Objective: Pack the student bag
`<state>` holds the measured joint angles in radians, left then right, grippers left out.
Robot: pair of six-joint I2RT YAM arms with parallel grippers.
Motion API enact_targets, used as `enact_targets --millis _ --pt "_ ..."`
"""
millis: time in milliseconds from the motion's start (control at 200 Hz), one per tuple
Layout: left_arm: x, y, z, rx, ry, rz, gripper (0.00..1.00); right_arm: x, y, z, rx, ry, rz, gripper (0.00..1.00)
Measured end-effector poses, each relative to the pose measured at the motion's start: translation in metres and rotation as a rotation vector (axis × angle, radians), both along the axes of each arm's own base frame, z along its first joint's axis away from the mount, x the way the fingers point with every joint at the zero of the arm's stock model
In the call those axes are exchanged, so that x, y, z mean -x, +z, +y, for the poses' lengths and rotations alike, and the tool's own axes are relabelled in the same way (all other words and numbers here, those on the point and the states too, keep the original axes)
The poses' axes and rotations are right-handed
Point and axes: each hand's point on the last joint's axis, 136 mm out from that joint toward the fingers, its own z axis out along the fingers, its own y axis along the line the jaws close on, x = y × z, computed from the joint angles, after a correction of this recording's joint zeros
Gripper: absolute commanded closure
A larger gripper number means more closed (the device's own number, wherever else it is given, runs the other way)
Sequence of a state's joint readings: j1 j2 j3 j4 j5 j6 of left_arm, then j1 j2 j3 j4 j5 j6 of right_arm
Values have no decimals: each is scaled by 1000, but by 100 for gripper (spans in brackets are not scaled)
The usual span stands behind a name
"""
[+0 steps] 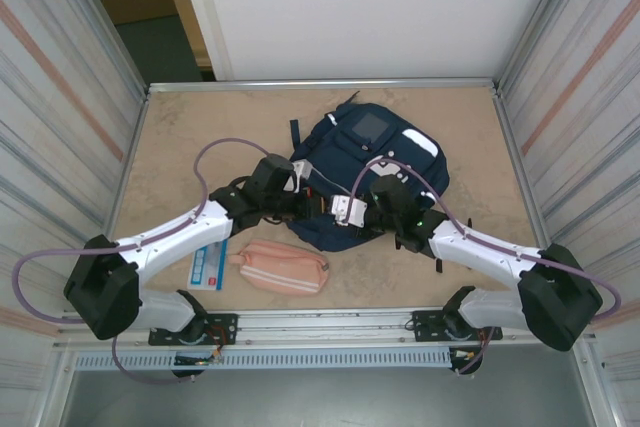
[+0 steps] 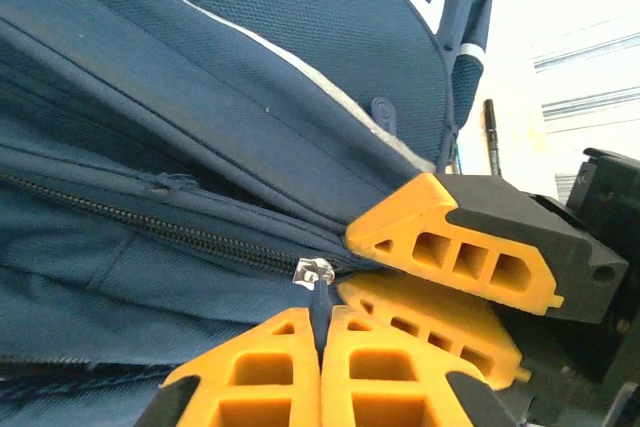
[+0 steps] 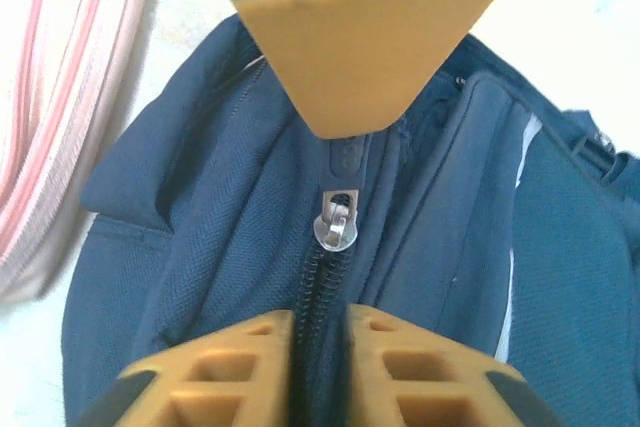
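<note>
— Looking for the bag (image 1: 372, 162): where is it?
— Flat on the table (image 1: 175, 137), beyond the middle, with both arms reaching onto its near edge. A pink pouch (image 1: 283, 267) lies just in front of it.
— Left gripper (image 2: 320, 332)?
— Fingers pressed together, pinching the zip pull (image 3: 347, 155) right at the slider (image 2: 314, 271).
— Right gripper (image 3: 320, 332)?
— Closed too, nipping the bag's fabric along the zip, just beside the left one.
</note>
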<state>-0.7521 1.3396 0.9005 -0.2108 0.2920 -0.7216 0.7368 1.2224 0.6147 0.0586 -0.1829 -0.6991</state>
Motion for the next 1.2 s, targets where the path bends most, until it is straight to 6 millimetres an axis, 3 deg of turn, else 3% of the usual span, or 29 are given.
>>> enact_targets --millis 155,326,396,471,531,591,712,832,902,962,992,1037,1122,1198 --pt "-15 -6 17 -25 37 -60 100 -6 4 -7 -13 -14 -7 100" --pt "-49 -26 65 -69 165 -83 100 -6 6 -13 -19 -20 -8 100" --pt "-56 -27 74 -53 184 -85 100 -5 5 -14 -22 -18 -6 100" --pt "-54 -23 69 -35 157 -94 100 -2 2 -14 -20 -12 11 100" --pt "-48 -22 60 -31 127 -98 100 2 0 -16 -15 -16 40 82" --pt "-39 -23 49 -32 88 -98 100 5 3 -18 -23 -34 71 73" --pt "-21 -17 36 -27 34 -104 100 8 24 -20 -106 -83 104 63" --pt "-17 -4 35 -7 29 -129 100 7 44 -26 -191 -145 132 54" --pt "-17 -3 35 0 27 -128 100 -2 48 -36 -262 -269 199 42" --pt "-17 -3 35 3 28 -122 100 -19 49 -59 -364 -504 328 39" --pt "-17 -2 34 7 29 -121 100 -29 49 -75 -436 -662 411 21" --pt "-17 -2 33 15 30 -116 100 -40 51 -100 -542 -881 531 14" --pt "-16 -4 30 23 21 -101 100 -52 55 -140 -776 -1207 729 10" --pt "-13 -9 27 18 11 -89 100 -48 44 -153 -904 -1369 883 10"
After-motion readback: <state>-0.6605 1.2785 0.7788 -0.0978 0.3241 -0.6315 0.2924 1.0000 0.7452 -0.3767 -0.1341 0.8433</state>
